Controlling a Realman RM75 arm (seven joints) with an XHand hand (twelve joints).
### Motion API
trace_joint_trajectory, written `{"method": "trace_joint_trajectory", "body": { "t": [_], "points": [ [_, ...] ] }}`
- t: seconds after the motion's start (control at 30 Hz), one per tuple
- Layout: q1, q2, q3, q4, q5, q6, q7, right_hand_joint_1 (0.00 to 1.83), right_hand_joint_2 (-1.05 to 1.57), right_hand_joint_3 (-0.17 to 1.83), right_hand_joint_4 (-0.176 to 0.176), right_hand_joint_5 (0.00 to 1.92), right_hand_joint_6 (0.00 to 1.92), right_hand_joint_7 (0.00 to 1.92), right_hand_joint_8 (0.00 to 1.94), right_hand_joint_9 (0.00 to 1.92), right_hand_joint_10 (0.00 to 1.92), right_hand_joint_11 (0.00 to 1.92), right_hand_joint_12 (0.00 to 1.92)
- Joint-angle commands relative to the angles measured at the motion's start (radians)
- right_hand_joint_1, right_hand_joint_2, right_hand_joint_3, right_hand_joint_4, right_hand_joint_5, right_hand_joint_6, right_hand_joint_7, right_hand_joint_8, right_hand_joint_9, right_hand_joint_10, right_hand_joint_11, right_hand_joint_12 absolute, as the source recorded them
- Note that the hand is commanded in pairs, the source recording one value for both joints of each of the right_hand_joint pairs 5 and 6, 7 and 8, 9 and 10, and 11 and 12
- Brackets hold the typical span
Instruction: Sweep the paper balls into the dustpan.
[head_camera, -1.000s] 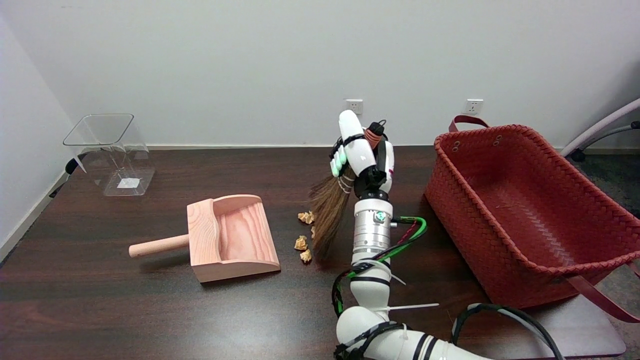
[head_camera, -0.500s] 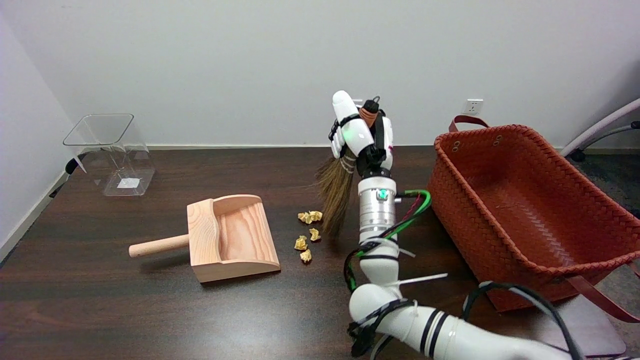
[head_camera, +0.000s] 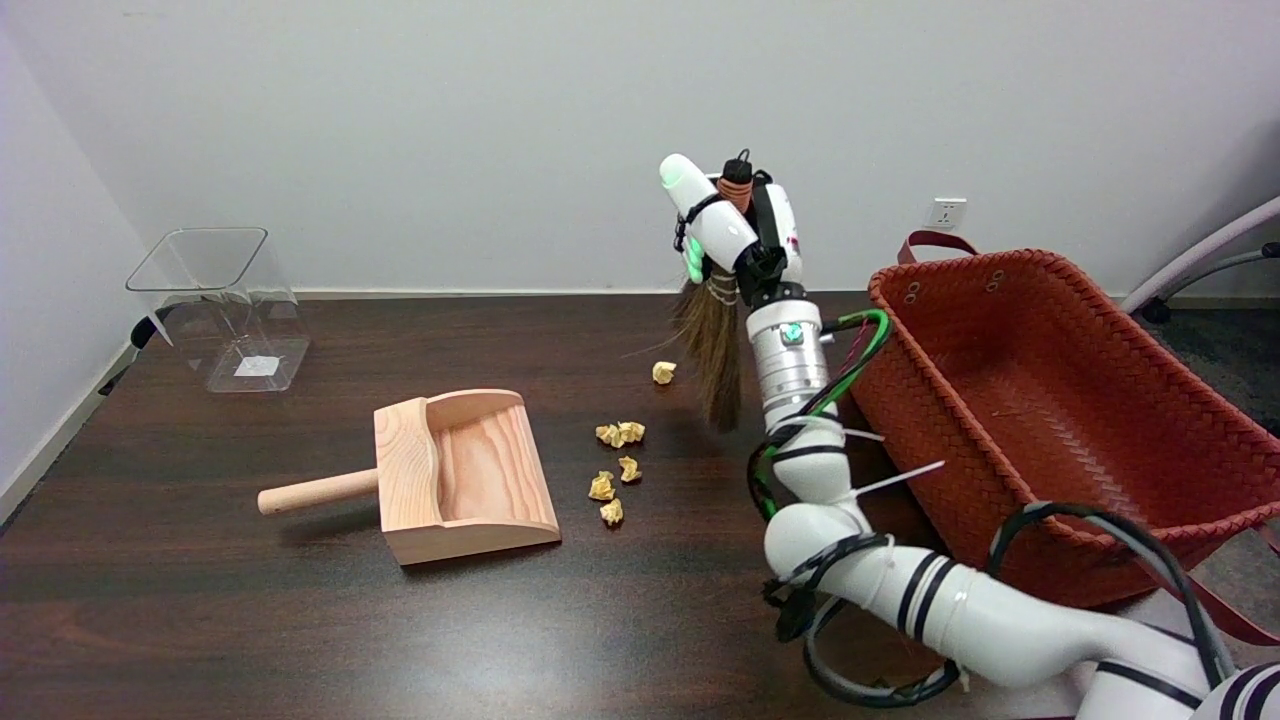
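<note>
My right hand (head_camera: 735, 235) grips the handle of a small straw brush (head_camera: 712, 350), held upright with the bristles hanging down just above the table. The wooden dustpan (head_camera: 460, 478) lies left of centre, its handle pointing left and its open mouth towards the right. Several crumpled paper balls (head_camera: 612, 470) lie on the dark table (head_camera: 300, 620) just right of the dustpan. One more paper ball (head_camera: 663, 372) sits apart, farther back, just left of the bristles.
A large red woven basket (head_camera: 1050, 420) stands at the right, close behind my forearm. A clear plastic bin (head_camera: 222, 305) sits at the back left corner. The wall with sockets runs along the table's far edge.
My hand has lifted the brush and carried it back and to the right, away from the cluster of paper balls. A lone ball once hidden by the bristles now shows.
</note>
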Motion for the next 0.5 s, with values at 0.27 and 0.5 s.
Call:
{"method": "trace_joint_trajectory", "body": {
  "t": [0.27,0.5],
  "points": [
    [0.102,0.055,0.027,-0.210,-0.295,-0.110,0.015,0.76,1.47,0.17,0.000,1.92,1.92,1.92,1.92,1.92,1.92,1.92,1.92],
    [0.144,0.022,0.004,-0.340,-0.412,-0.112,0.113,0.74,1.47,0.19,0.000,1.92,1.92,1.92,1.92,1.92,1.92,1.92,1.92]
  ]
}}
